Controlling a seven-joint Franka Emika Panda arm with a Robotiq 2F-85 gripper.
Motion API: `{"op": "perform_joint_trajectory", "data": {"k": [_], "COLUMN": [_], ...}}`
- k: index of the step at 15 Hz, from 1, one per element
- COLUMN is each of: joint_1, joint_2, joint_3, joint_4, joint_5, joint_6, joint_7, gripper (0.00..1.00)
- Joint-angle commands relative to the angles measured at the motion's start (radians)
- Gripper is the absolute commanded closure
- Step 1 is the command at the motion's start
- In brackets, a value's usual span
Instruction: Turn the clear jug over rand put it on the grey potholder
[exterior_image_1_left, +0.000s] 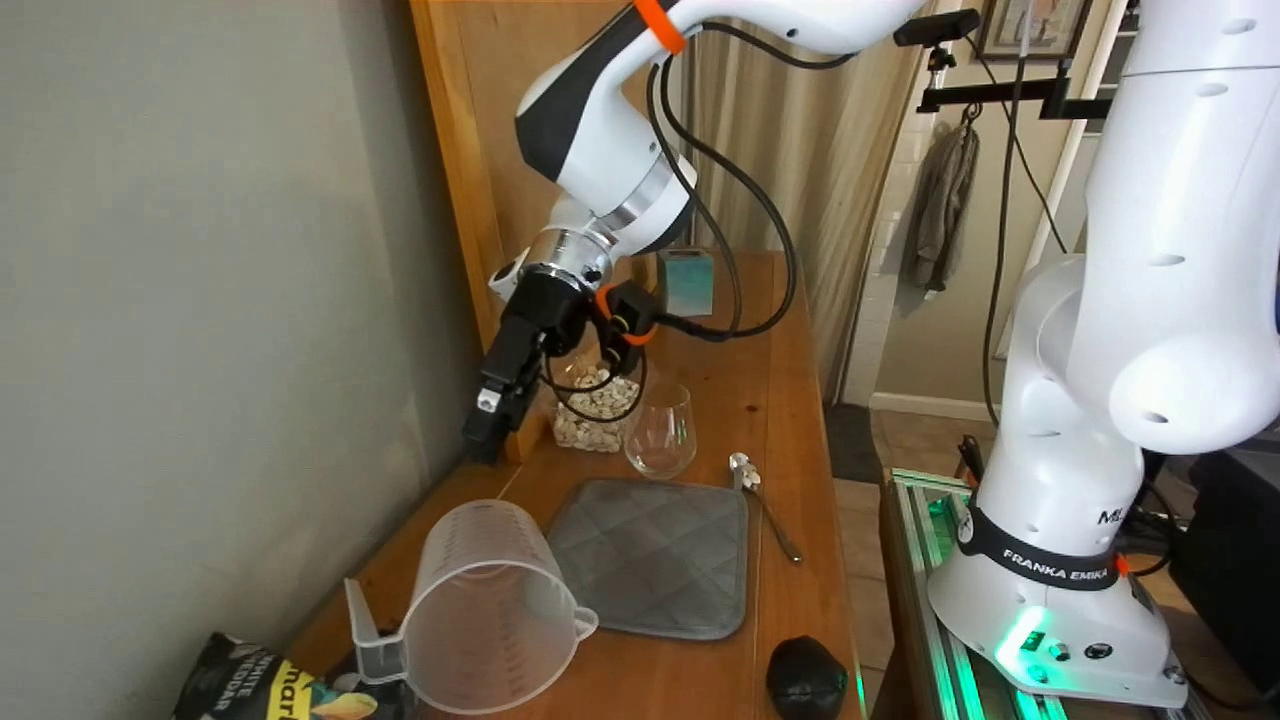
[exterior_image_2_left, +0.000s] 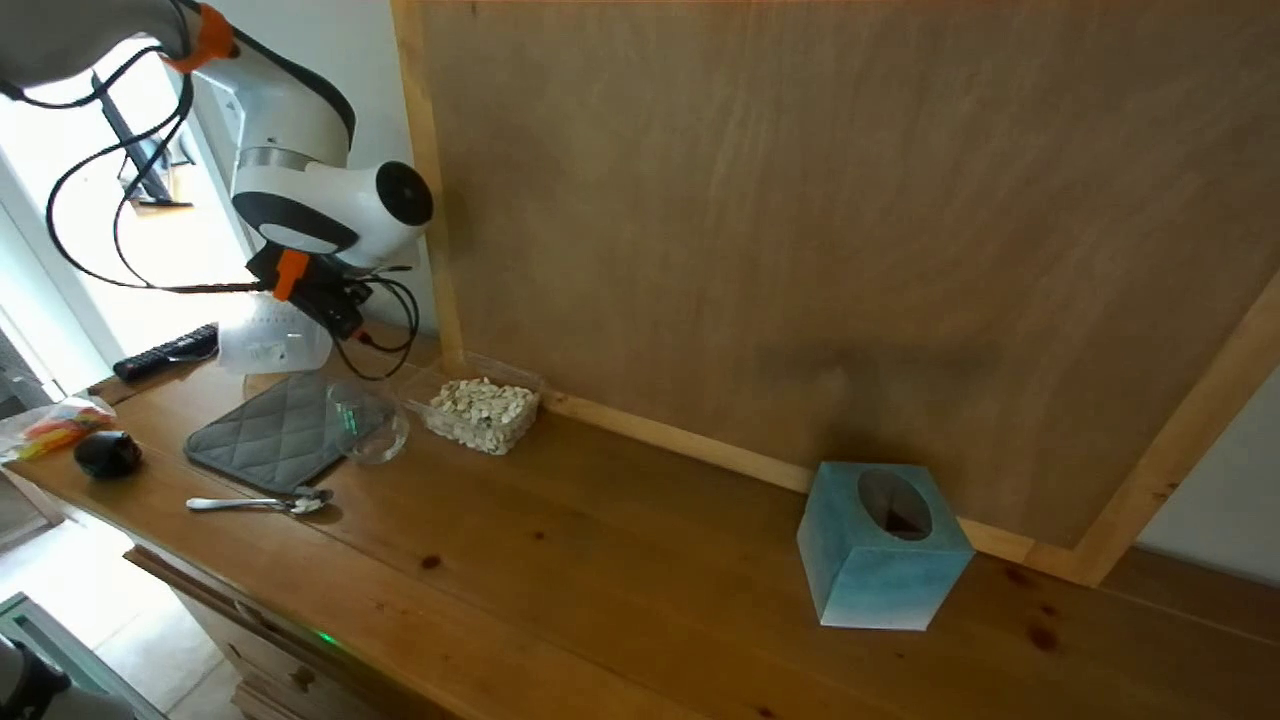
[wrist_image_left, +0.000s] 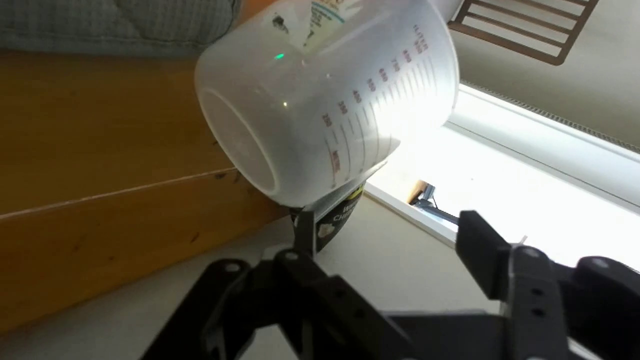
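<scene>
The clear jug (exterior_image_1_left: 490, 620) lies on its side on the wooden counter, its wide mouth facing the camera and its handle toward the wall. It also shows in an exterior view (exterior_image_2_left: 272, 338), partly behind the arm, and large in the wrist view (wrist_image_left: 325, 100), base nearer me. The grey potholder (exterior_image_1_left: 655, 560) lies flat beside the jug; it also shows in an exterior view (exterior_image_2_left: 265, 435) and at the top left of the wrist view (wrist_image_left: 115, 25). My gripper (wrist_image_left: 390, 242) is open and empty. In an exterior view the gripper (exterior_image_1_left: 484, 440) is above and behind the jug's base, apart from it.
A drinking glass (exterior_image_1_left: 660, 435) and an oat container (exterior_image_1_left: 595, 410) stand behind the potholder. A spoon (exterior_image_1_left: 770, 510) and a black object (exterior_image_1_left: 806, 678) lie near the counter's edge. A snack bag (exterior_image_1_left: 275, 690) is by the handle. A tissue box (exterior_image_2_left: 885, 550) stands farther along.
</scene>
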Motion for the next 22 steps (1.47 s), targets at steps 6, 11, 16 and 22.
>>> {"op": "perform_joint_trajectory", "data": {"k": [6, 11, 16, 22], "joint_1": [0.083, 0.145, 0.177, 0.205], "joint_2": [-0.114, -0.117, -0.126, -0.115], "joint_3": [0.118, 0.192, 0.243, 0.282], "joint_4": [-0.034, -0.02, 0.032, 0.109], "joint_5": [-0.335, -0.696, -1.084, -1.292], "joint_6": [0.278, 0.287, 0.157, -0.049], "joint_7": [0.41, 0.796, 1.124, 1.25], "gripper": [0.0, 0.0, 0.0, 0.0]}}
